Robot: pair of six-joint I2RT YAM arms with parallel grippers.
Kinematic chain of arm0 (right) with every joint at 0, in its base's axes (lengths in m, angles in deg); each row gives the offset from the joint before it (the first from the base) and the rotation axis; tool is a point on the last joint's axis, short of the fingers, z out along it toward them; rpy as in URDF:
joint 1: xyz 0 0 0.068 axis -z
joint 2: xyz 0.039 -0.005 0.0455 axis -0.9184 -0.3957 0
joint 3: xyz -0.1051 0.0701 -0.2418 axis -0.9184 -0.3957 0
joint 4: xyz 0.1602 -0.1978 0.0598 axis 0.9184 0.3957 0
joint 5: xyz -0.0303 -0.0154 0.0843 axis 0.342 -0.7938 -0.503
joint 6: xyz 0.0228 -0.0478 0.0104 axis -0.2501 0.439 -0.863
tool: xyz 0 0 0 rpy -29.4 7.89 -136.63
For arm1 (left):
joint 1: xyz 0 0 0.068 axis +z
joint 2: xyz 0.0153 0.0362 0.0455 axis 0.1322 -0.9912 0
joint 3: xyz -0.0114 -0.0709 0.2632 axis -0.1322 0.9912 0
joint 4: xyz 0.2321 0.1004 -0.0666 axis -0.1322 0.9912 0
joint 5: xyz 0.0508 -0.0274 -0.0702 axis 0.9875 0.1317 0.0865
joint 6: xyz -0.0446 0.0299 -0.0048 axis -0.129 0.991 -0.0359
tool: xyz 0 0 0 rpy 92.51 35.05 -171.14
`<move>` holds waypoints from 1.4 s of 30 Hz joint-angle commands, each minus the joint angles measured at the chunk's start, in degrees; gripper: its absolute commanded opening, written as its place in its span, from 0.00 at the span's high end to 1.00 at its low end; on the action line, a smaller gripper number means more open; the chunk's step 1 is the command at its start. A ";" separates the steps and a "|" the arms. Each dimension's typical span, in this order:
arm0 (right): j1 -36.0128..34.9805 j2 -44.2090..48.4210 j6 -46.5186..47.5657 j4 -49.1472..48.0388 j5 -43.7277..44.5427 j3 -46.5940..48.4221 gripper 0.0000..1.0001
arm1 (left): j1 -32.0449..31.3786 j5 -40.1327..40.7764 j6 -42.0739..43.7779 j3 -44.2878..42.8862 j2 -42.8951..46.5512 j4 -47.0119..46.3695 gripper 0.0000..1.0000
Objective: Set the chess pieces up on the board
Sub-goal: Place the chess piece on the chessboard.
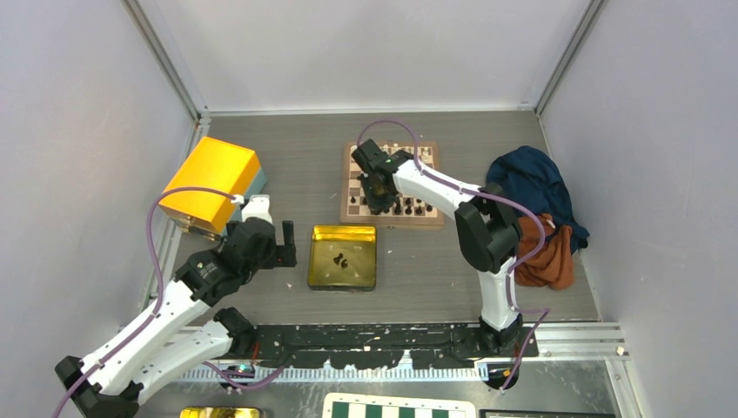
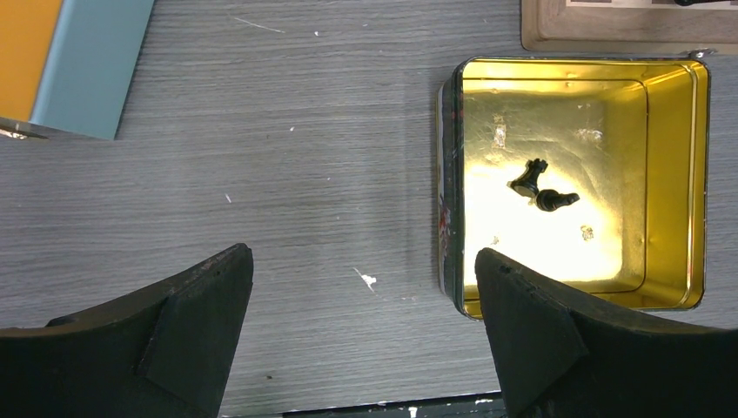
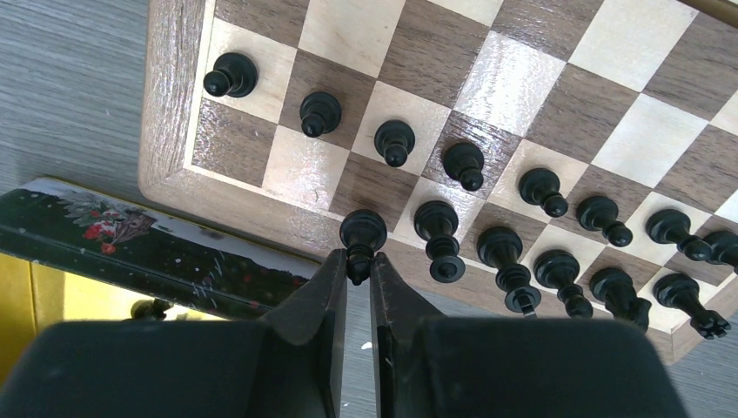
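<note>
Pinching a black piece (image 3: 362,228) between nearly closed fingers, the right gripper (image 3: 358,261) held it at the board's (image 3: 170,131) near edge, likely to fill the back row. The left gripper (image 2: 363,261) hung wide open and empty beside the tin (image 2: 448,174), which held two black pieces (image 2: 541,186).

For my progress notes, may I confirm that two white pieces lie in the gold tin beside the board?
Not quite: the two pieces in the gold tin beside the board are black, not white, as the left wrist view shows.
</note>
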State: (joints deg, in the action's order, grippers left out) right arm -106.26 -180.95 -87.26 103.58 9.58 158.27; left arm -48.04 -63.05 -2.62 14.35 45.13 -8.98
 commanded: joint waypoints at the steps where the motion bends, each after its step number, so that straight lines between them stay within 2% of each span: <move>1: 0.35 -0.02 0.51 -1.89 -0.67 0.14 0.91 | -0.07 0.48 0.09 -1.77 0.21 -2.23 0.00; 42: 1.71 -2.42 1.03 -3.50 -1.62 0.40 0.90 | -0.07 0.70 -0.20 -0.81 0.21 -2.43 0.00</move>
State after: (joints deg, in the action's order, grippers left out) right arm -105.04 -182.11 -87.00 101.50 8.20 157.46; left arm -48.04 -63.05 -2.64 14.35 45.13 -9.01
